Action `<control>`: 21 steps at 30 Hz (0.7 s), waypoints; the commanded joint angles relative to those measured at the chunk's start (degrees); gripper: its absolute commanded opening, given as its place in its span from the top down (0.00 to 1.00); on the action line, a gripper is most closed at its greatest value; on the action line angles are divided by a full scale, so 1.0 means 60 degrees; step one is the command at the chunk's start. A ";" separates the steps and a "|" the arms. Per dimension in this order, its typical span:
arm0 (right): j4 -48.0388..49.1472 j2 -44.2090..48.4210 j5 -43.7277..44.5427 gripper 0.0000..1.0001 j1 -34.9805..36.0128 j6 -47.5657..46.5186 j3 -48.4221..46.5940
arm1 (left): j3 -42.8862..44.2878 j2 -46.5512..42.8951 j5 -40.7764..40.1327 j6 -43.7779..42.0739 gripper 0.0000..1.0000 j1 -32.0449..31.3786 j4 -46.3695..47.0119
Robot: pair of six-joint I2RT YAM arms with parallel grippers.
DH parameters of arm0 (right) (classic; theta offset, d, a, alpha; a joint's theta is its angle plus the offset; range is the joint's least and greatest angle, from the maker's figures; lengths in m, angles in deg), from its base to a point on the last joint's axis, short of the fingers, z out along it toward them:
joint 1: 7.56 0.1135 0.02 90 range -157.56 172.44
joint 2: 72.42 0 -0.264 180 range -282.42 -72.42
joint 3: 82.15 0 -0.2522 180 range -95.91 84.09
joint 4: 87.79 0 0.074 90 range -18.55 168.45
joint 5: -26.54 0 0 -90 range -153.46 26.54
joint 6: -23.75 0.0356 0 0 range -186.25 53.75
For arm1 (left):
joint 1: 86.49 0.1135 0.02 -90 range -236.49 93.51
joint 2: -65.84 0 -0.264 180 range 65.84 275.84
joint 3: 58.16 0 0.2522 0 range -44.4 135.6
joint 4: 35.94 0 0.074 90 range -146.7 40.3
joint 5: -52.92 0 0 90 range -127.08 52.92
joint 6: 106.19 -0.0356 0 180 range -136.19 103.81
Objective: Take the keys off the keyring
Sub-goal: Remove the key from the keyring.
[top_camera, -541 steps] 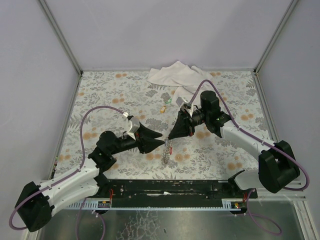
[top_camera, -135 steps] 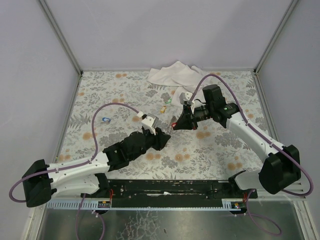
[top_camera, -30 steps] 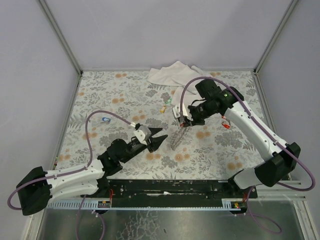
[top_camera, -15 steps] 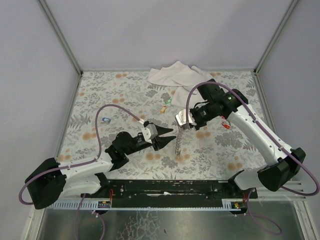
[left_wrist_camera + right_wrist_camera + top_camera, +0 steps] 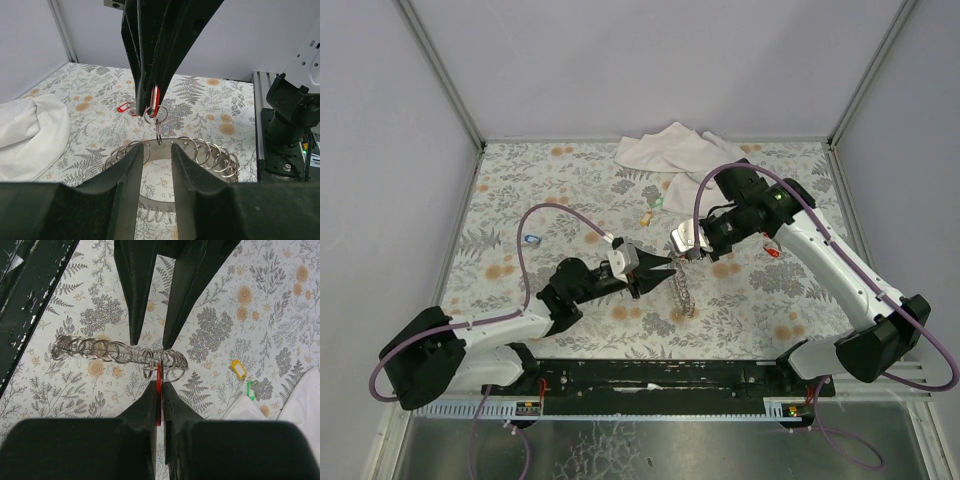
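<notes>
Right gripper (image 5: pixel 159 386) clenched on tiny red-headed metal key (image 5: pixel 155 102); long silvery ring chain (image 5: pixel 100 349) hung below. Left gripper (image 5: pixel 156 148) parted, apparently short of chain; next: pinch chain, pull.

A crumpled white cloth (image 5: pixel 670 150) lies at the far edge of the desk (image 5: pixel 550 190), about midway along; the desk top wears a grey leaf print with orange flowers; plain pale walls (image 5: pixel 650 60) stand round it; a black rail (image 5: pixel 720 375) runs along the near edge.

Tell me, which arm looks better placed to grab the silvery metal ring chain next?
Left. The left claw straddles the silvery metal ring chain, jaws apart, while the right claw is shut on the small red-headed key linked to it.
</notes>
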State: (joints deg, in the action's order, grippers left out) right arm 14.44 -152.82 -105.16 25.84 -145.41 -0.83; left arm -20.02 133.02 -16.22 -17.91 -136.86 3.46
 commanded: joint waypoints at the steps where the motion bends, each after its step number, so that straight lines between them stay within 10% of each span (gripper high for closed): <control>1: -0.0012 0.0319 -0.0562 1.00 0.0134 -0.0154 -0.0035 | 0.0291 0.0149 0.0208 0.0177 0.73 0.0074 0.0869; 21: 0.0131 0.0360 -0.0654 1.00 0.0184 -0.0078 0.0137 | 0.0307 0.0411 0.0330 0.0622 0.80 0.0079 0.1222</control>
State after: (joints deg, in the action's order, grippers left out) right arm 14.51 -152.80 -106.53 26.22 -145.41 -0.07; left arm -19.74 135.64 -14.69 -14.98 -136.62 5.37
